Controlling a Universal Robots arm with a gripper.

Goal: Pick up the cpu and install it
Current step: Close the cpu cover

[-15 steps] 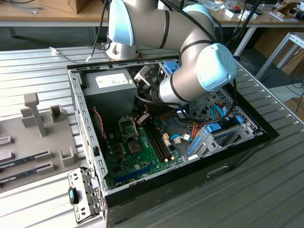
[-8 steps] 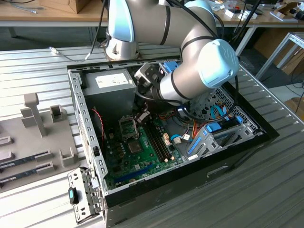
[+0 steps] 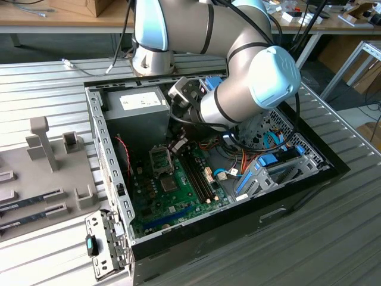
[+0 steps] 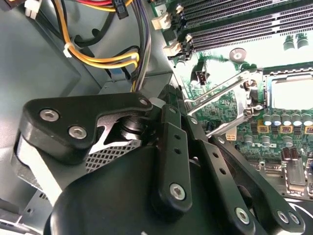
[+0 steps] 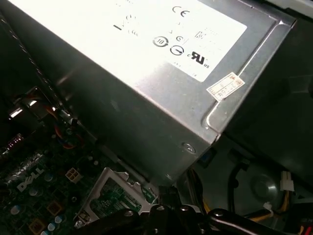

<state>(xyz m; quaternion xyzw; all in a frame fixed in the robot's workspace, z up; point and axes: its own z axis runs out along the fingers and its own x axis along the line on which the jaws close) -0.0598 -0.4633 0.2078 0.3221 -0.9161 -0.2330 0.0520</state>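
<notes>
The gripper (image 4: 195,122) hangs over the socket (image 4: 288,90) inside the case (image 3: 113,179); fingers shut, holding nothing.

A workshop: open computer case (image 3: 286,196) on ribbed metal bench (image 3: 333,250), cluttered worktables (image 3: 59,21) behind.

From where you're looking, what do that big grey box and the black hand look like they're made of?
The grey box looks like sheet metal with a dull brushed finish: folded edges, a rivet, and soft glare. The hand has matte black links, possibly anodised metal or hard plastic, joined by shiny steel-looking screws.
</notes>
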